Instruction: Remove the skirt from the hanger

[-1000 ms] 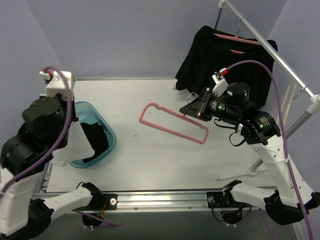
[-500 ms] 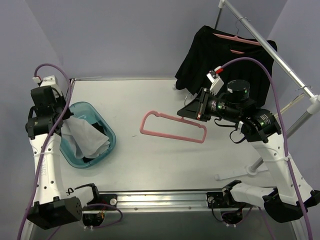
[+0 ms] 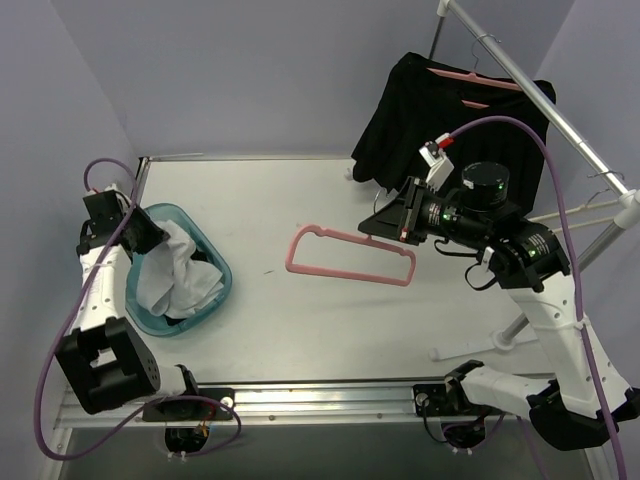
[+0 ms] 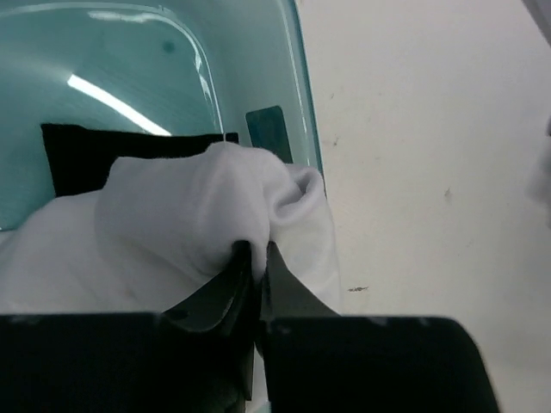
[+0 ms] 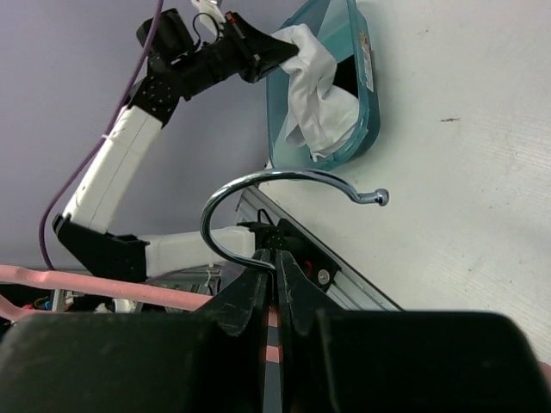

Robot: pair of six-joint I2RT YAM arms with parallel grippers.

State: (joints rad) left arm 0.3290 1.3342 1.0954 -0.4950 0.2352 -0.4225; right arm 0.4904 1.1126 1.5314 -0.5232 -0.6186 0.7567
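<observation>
The left gripper (image 4: 254, 256) has its jaws clenched on one white skirt (image 4: 198, 206) in one bin (image 4: 172, 69). Right of the bin, the right gripper (image 5: 275, 262) jaws clamp one hanger (image 5: 293, 175).

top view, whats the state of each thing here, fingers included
left fingers: shut on the white skirt
white skirt: off the hanger, bunched in the basin
teal basin: holds the skirt and a black cloth
right fingers: shut on the hanger's metal hook
pink hanger: empty, held by its hook
black garment: hanging on the rail
white hanger: hanging on the rail
</observation>
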